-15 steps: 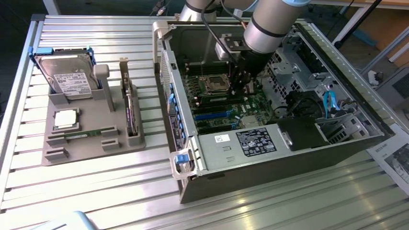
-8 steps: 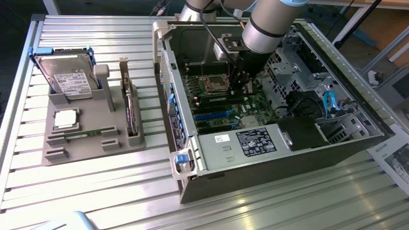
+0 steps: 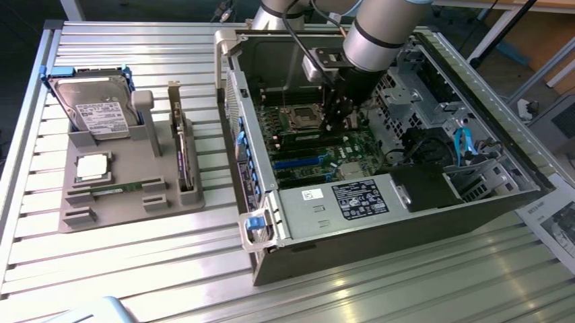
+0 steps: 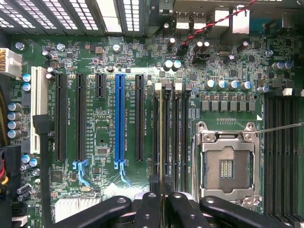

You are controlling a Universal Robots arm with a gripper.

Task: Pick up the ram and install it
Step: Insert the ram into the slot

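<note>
Ram sticks (image 3: pixel 117 190): two. Hard drive (image 3: pixel 97 111), processor chip (image 3: pixel 93 166), expansion card (image 3: pixel 185 161): one each.

The ram (image 4: pixel 160 137) stands edge-on in a memory slot.

PC case (image 3: pixel 359 256) lies open on table (image 3: pixel 134 269) at exterior view's right; parts holder (image 3: pixel 108 217) beside it at that view's left, w/ hard drive (image 3: pixel 99 111) behind CPU (image 3: pixel 93 167), expansion card (image 3: pixel 184 158) on side nearest case. Inside case, gripper (image 4: pixel 161 199) over mobo (image 4: pixel 102 123), ram (image 4: pixel 161 137) edge-on betw. its fingers (image 4: pixel 148 211), along a DIMM slot (image 4: pixel 156 123) betw. PCIe slots (image 4: pixel 118 118) & CPU socket (image 4: pixel 227 166).
</note>
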